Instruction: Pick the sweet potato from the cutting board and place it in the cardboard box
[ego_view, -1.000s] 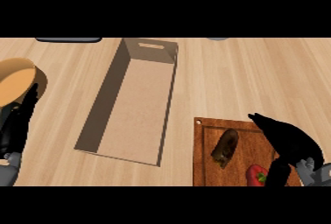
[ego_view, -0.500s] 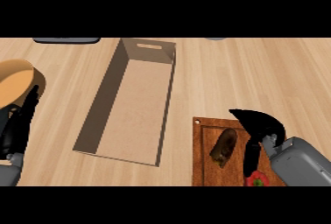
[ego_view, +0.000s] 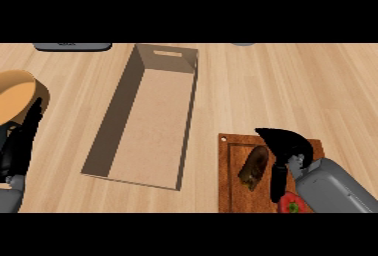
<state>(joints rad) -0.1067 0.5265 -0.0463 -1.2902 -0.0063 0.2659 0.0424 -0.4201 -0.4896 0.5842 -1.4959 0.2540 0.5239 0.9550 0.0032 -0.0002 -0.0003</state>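
The sweet potato (ego_view: 254, 168) is a dark brown lump lying on the wooden cutting board (ego_view: 232, 192) at the lower right. My right hand (ego_view: 285, 144) hangs just right of and over the potato's far end, fingers arched and not closed round it; the thumb (ego_view: 278, 181) points down along the potato's right side. The cardboard box (ego_view: 118, 117) is long, open-topped and empty, and lies left of the board. My left hand (ego_view: 18, 147) rests open at the left edge.
A red vegetable (ego_view: 290, 204) sits on the board's near right part, partly under my right forearm. A tan wooden bowl (ego_view: 18, 95) stands at the left edge behind my left hand. Two grey items (ego_view: 71, 46) (ego_view: 242, 44) lie along the far edge.
My right hand has moved left across the cutting board and now stands just right of the sweet potato; the forearm has come further into view. Potato, box and left hand have not moved.
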